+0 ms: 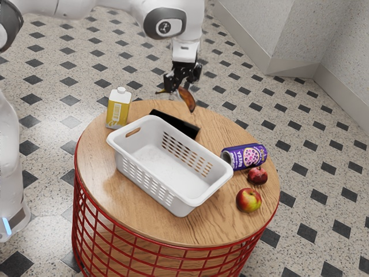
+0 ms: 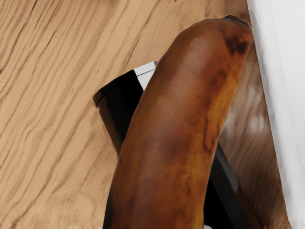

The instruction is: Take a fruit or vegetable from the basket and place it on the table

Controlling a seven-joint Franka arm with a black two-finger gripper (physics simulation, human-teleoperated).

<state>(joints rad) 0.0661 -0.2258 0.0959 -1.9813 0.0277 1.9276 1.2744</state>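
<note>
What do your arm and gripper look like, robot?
My arm is glossy white, with smooth, rounded segments and dark grey joint caps. The cap nearest my gripper carries a small round emblem. My white base has a glowing light blue strip. My gripper is black and angular, mounted below a white wrist section.

Brown, dark-blotched banana (image 2: 174,129), curved, held in hand (image 1: 177,89) above table (image 1: 216,222).

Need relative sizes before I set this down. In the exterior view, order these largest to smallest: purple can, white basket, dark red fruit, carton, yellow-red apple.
1. White basket
2. Purple can and carton: too alike to rank
3. Yellow-red apple
4. Dark red fruit
</note>
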